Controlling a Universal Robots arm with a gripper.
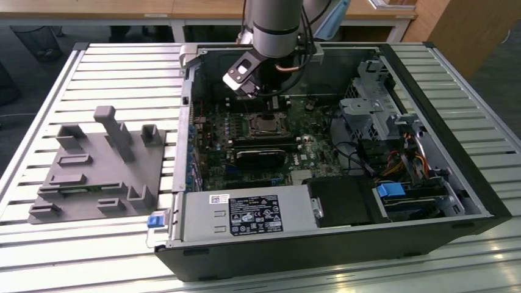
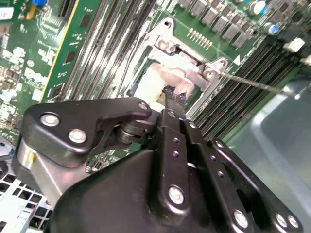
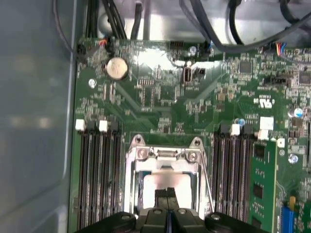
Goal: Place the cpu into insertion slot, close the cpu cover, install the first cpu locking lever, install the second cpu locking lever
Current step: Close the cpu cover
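Lying in the insertion slot (image 3: 127,189), the cpu (image 3: 165,180) shows its pale metal top inside the silvery cpu cover (image 3: 167,155), which seems folded down around it. The gripper (image 3: 167,194) has its fingers pressed together on nothing, tips at the chip's top, while a thin wire lever (image 2: 257,85) juts free. In the exterior view the slot sits at twelve o'clock from the black heatsink (image 1: 260,157), and a grey fixture (image 1: 97,165) lies at nine o'clock.

Grey arm (image 1: 275,24) near vertical, black tool (image 2: 173,93) straight down at its end, fingertips (image 3: 162,195) pressed tightly together.
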